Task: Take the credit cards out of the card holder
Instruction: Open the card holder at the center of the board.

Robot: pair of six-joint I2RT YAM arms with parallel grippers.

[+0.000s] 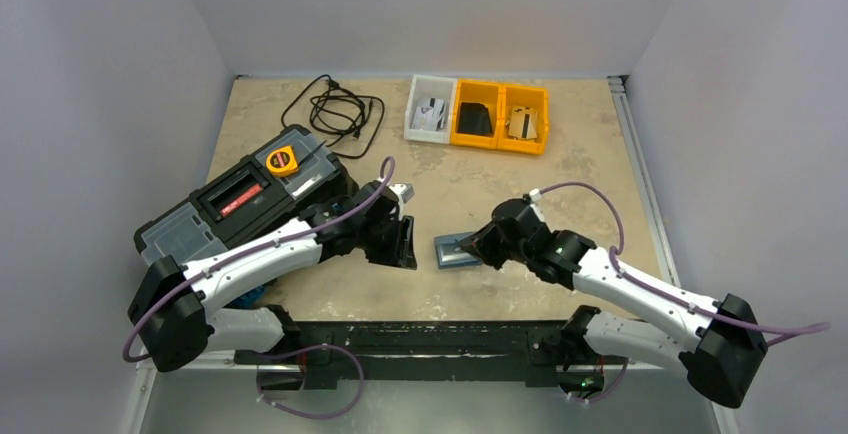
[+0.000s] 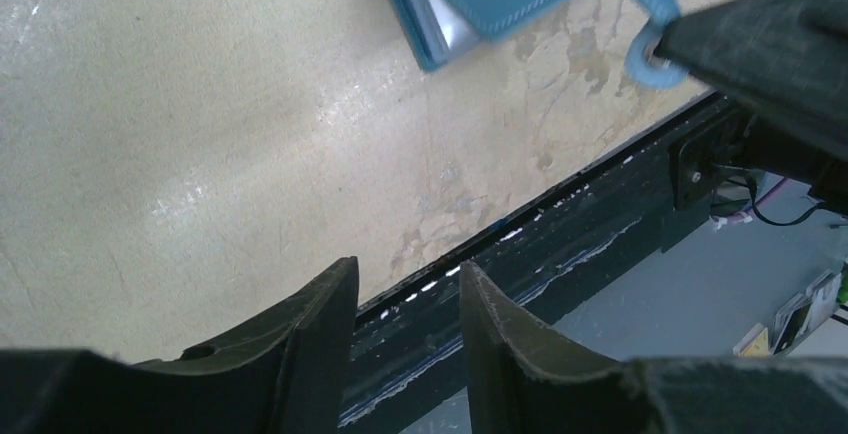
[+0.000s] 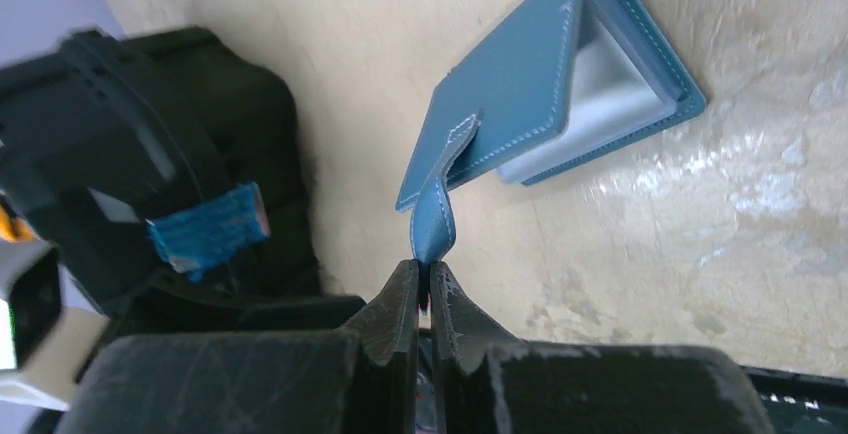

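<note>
I see the right claw (image 3: 422, 276) pinching the strap (image 3: 437, 216) of the card holder (image 3: 515, 84), long axis left-right across the worktop (image 1: 560, 184), left claw (image 2: 405, 289) narrowly parted, empty.

The teal-blue card holder (image 3: 520, 84) lies half open, top panel tilted up, a pale card (image 3: 612, 79) inside.

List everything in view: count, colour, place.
card holder: 1, teal-blue, table centre, cover partly lifted
credit cards: several, pale, black, tan, in the bins
white bin: 1, far edge
yellow bins: 2, right of it
toolbox: 1, black, left
tape measure: 1, yellow, on toolbox
cable: 1, black, far left
table: 1, beige
left gripper: open, empty, beside card holder
right gripper: shut on card holder's strap
</note>
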